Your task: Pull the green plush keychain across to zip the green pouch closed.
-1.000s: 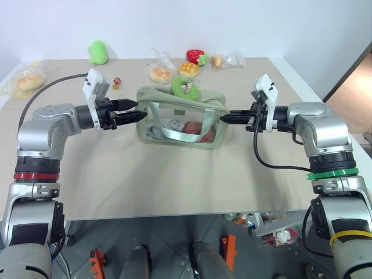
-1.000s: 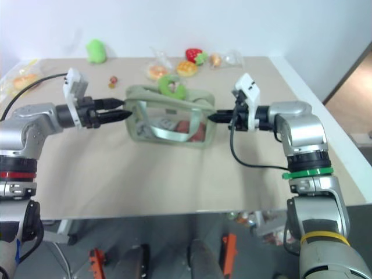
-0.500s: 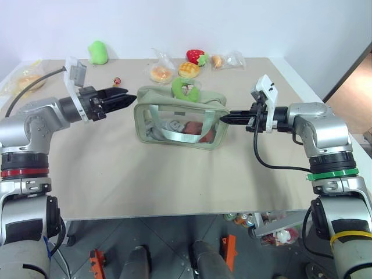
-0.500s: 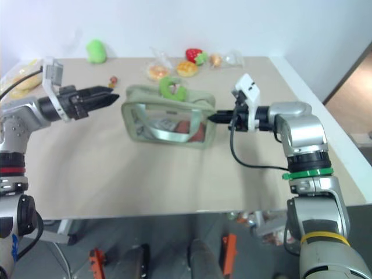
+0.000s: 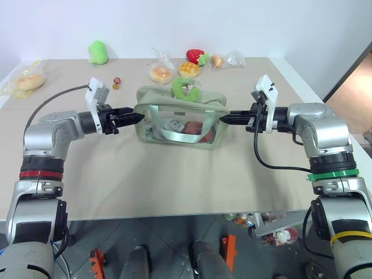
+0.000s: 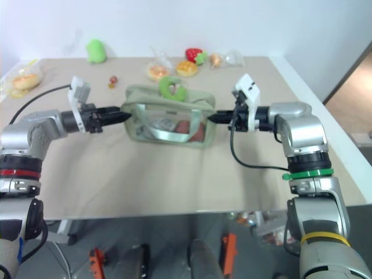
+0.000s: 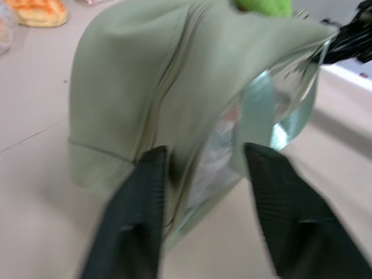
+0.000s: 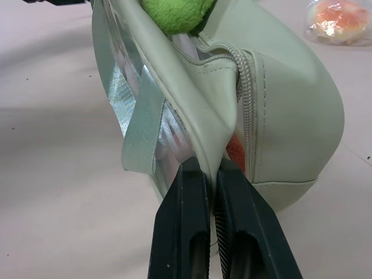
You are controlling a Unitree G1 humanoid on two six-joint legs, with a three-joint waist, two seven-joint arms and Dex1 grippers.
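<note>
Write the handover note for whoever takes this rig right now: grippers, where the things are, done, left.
Right gripper: shut on the green pouch, pinching its right end.
Left gripper: fingers apart, straddling the pouch's left end, not yet clamped.
Green plush keychain: lies on top of the pouch, towards its far side, not held.
Done: right end pinned.
Left: grip the keychain and pull it across; the zipper looks open at the right end.

The green plush keychain (image 7: 264, 5) is cut off by the left wrist picture's edge — only a sliver of lime shows. There the green pouch (image 7: 145, 87) is blurred, its zipper teeth unreadable. Items inside the pouch show through its clear panel only as reddish and grey shapes, not identifiable. A tiny object (image 5: 117, 81) on the surface (image 5: 174, 174) is too small to tell.
</note>
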